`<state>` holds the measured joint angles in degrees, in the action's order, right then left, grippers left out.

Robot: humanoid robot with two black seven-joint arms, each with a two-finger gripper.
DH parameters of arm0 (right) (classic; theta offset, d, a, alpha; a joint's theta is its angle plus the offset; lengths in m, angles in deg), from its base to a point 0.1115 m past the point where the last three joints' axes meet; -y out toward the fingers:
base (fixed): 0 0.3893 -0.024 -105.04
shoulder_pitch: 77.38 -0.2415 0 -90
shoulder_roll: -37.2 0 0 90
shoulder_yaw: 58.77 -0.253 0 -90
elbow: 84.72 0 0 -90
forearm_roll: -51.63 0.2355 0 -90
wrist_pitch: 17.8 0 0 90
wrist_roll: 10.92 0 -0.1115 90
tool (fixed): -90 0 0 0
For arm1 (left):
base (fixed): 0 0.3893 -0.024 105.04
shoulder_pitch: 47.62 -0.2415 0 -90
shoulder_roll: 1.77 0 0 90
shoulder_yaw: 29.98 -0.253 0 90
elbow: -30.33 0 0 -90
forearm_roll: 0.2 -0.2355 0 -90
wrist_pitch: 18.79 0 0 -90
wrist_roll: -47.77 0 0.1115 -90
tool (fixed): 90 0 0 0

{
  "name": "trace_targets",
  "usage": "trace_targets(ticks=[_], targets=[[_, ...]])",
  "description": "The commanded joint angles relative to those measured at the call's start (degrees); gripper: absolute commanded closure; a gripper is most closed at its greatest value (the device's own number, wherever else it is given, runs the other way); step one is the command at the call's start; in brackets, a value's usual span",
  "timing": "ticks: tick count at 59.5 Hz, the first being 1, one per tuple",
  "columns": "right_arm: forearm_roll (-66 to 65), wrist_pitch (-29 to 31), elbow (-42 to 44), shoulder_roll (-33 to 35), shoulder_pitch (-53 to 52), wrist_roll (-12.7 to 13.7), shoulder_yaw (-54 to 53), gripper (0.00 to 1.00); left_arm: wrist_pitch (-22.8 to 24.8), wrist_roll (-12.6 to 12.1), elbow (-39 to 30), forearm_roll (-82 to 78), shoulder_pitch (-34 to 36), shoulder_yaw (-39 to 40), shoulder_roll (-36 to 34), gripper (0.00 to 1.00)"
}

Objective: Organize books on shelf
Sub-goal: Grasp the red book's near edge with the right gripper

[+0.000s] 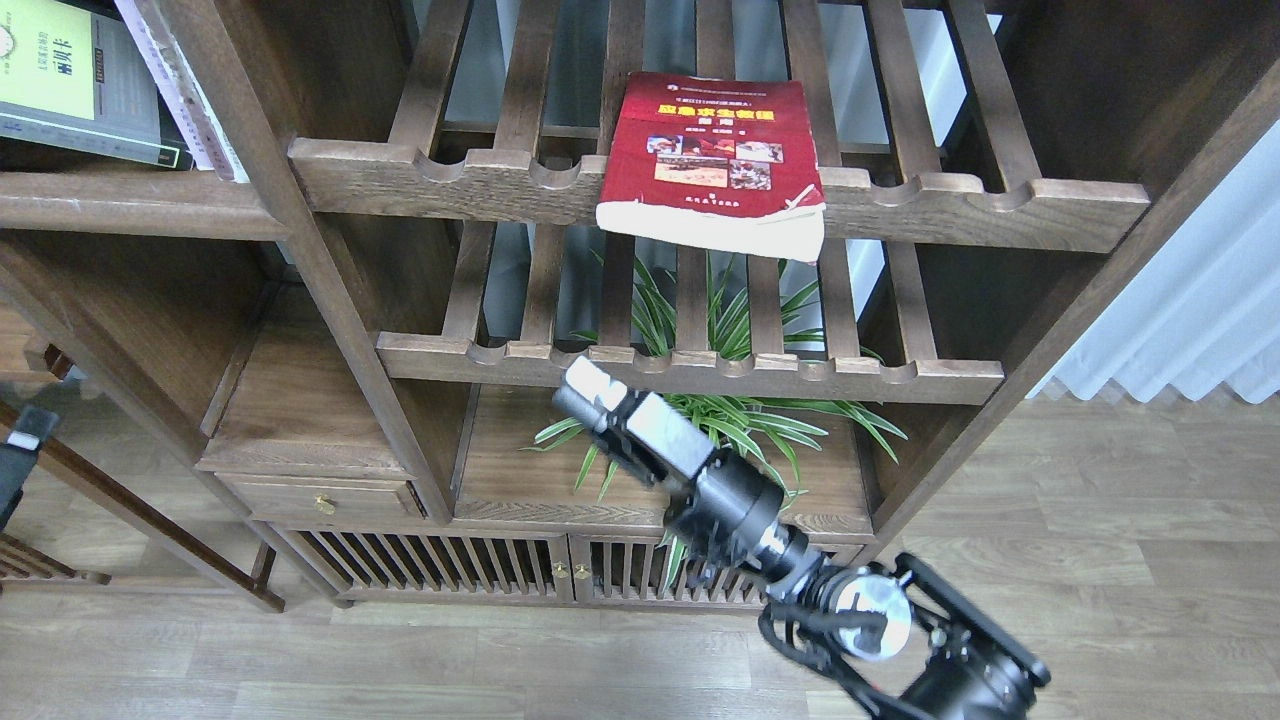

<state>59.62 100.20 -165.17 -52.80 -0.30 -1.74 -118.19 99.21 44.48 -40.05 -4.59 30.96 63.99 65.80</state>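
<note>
A thick red book (715, 150) with a yellow title lies flat on the upper slatted rack, its white page edge hanging over the notched front rail. At the top left, a book with a yellow-green panel (60, 70) and a white book (185, 95) leaning beside it rest on the solid shelf (130, 200). My right gripper (578, 390) is raised in front of the lower slatted rack's rail, well below the red book, pointing up and left, its fingers slightly apart and holding nothing. A small piece of my left gripper (25, 440) shows at the left edge.
A spider plant (720, 420) in a white pot stands on the board behind my right gripper. Below it are slatted cabinet doors (450, 565) and a small drawer (320, 495). A white curtain (1180, 320) hangs at the right, above the wood floor.
</note>
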Motion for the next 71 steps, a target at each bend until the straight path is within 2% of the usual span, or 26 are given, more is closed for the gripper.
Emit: trace_targets(ticks=[1, 27, 71], targets=[[-0.2, 0.0, 0.0, 0.0, -3.2, -1.9, -1.4, 0.12, 0.0, 0.0, 0.2, 0.0, 0.1, 0.0, 0.0, 0.04], [-0.2, 0.0, 0.4, 0.0, -2.9, -1.9, -7.5, 0.12, 0.0, 0.0, 0.0, 0.1, 0.6, 0.1, -0.2, 0.04], [0.0, 0.0, 0.3, 0.0, 1.0, -1.9, -12.1, 0.12, 0.0, 0.0, 0.1, 0.1, 0.5, 0.3, -0.3, 0.04]])
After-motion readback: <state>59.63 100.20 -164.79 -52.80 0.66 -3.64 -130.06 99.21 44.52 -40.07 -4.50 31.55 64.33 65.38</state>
